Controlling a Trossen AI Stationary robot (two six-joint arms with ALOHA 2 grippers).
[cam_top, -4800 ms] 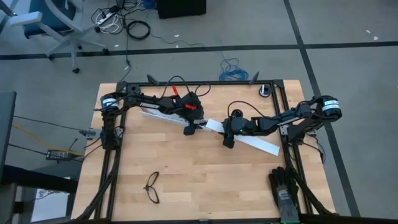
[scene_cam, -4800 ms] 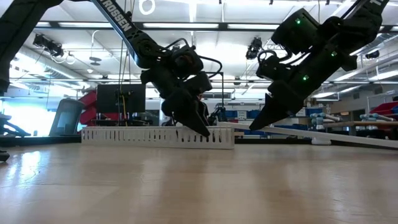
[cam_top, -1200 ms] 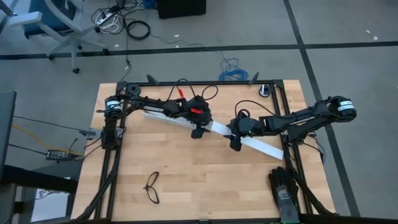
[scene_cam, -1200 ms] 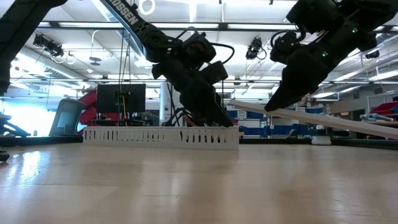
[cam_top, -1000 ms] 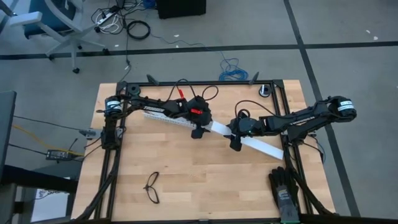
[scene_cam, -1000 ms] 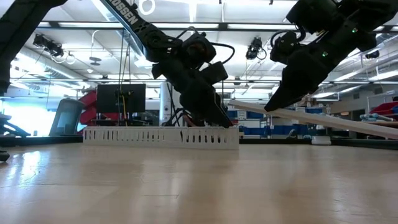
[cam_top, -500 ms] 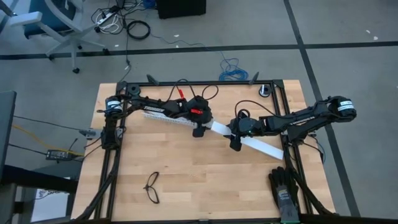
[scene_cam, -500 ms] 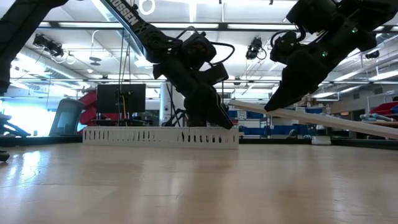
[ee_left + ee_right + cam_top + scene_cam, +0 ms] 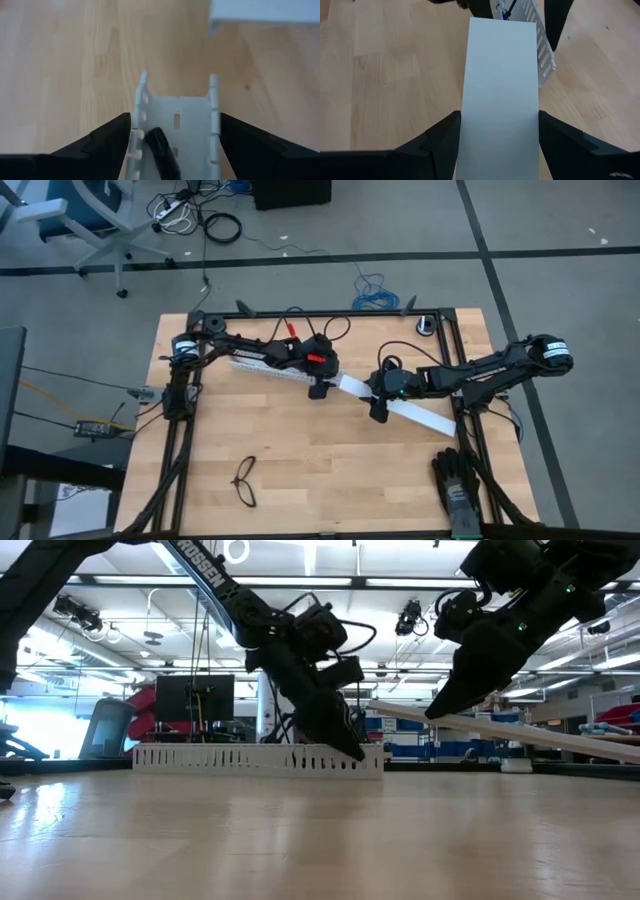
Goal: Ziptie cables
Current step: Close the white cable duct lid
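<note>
Scene: a wooden bench (image 9: 330, 470) seen from above, with two dark robot arms meeting near its middle.
Left gripper (image 9: 320, 389): just toward 12 o'clock of the bench's middle, released, its fingers (image 9: 112, 132) standing either side of the end of a white slotted cable tray (image 9: 262, 366).
Right gripper (image 9: 378, 409): toward 2 o'clock of the middle, clenched on a flat white strip (image 9: 422, 413), which is held with one end raised off the bench.
Cables (image 9: 503, 7): only a glimpse of blue and white wire, inside the tray, toward 11 o'clock.
Ziptie: thin, black and looped, lying on the bench toward 8 o'clock.
Step in hand: probably lining the strip up with the tray.
Doing it well: keep the strip level and in line with the tray's walls, steady the tray's end, and keep the wires tucked inside so none get pinched.
</note>
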